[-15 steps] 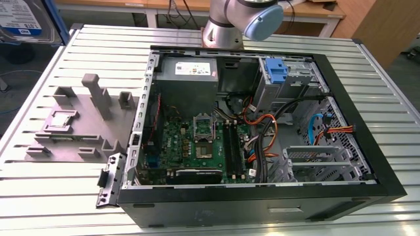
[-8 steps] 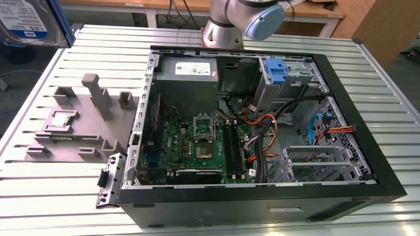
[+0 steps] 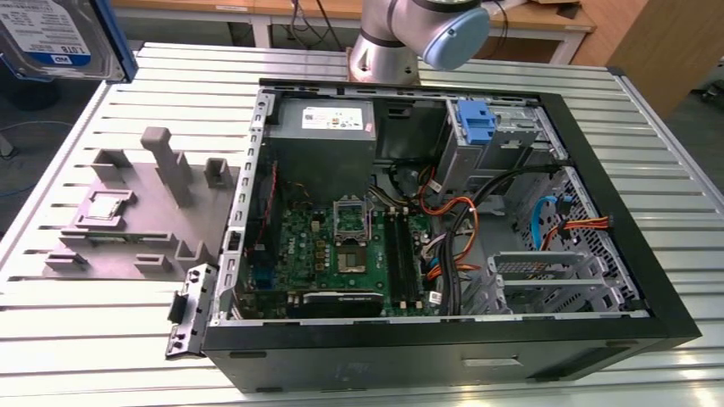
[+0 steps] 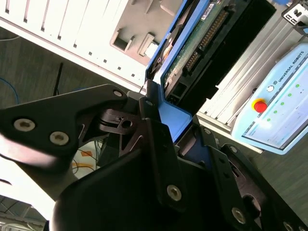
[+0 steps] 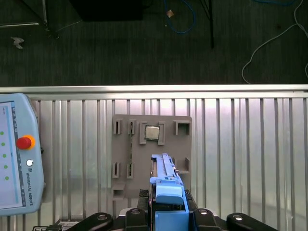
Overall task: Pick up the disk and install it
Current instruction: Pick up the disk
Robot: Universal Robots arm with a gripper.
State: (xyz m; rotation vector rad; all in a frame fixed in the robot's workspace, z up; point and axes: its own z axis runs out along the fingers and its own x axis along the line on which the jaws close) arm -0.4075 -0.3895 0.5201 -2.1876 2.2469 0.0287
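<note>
The disk (image 3: pixel 47 34), a silver drive with a white-and-blue label in a blue bracket, hangs high over the table's far corner at the exterior view's left. In the first wrist view it stands edge-on (image 5: pixel 164 175) above the grey holder (image 5: pixel 151 156), and my gripper (image 5: pixel 168 211) is shut on its blue bracket. The second wrist view shows the disk's green circuit-board side (image 4: pixel 195 45) and the bracket clamped in my gripper (image 4: pixel 180 132), with a black finger (image 4: pixel 156 139) pressed against the blue plastic.
An open computer case (image 3: pixel 633 280) lies on the slatted metal table, with a drive bay holding a blue bracket (image 3: pixel 477 120) at its far side. The grey holder (image 3: pixel 136 212) carries a small square chip (image 3: pixel 108 206). A teach pendant (image 5: pixel 14 159) lies on the table.
</note>
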